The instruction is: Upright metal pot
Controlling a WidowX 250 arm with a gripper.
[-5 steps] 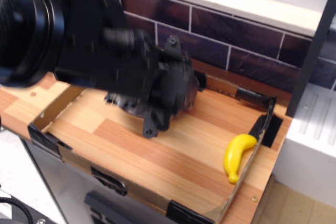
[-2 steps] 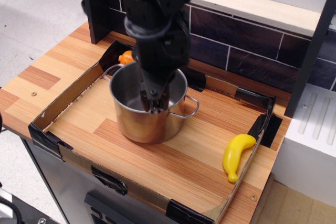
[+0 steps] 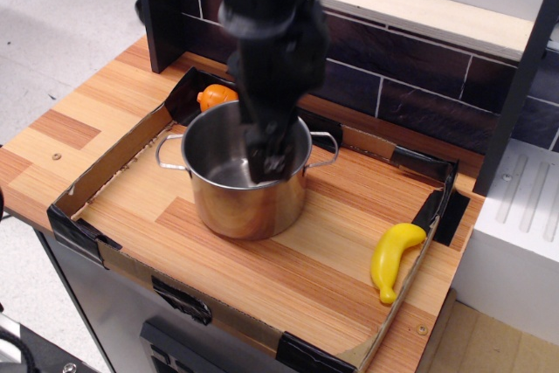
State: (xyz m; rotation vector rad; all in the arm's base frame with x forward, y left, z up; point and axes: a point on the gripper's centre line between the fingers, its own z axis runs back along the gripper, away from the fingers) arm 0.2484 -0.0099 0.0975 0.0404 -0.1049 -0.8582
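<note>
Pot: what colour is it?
Shiny silver steel; the metal pot shows best in the observation.image view.

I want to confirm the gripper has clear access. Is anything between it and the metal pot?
Nothing visible does. The gripper reaches down into the open mouth of the upright metal pot. The orange object sits behind the pot; the banana lies well apart.

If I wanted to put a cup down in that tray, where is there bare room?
The wood between the pot and the banana is bare, as is the strip between the pot and the tray's front wall. The back left is crowded: the pot, an orange thing behind it, and the claw in the pot.
</note>
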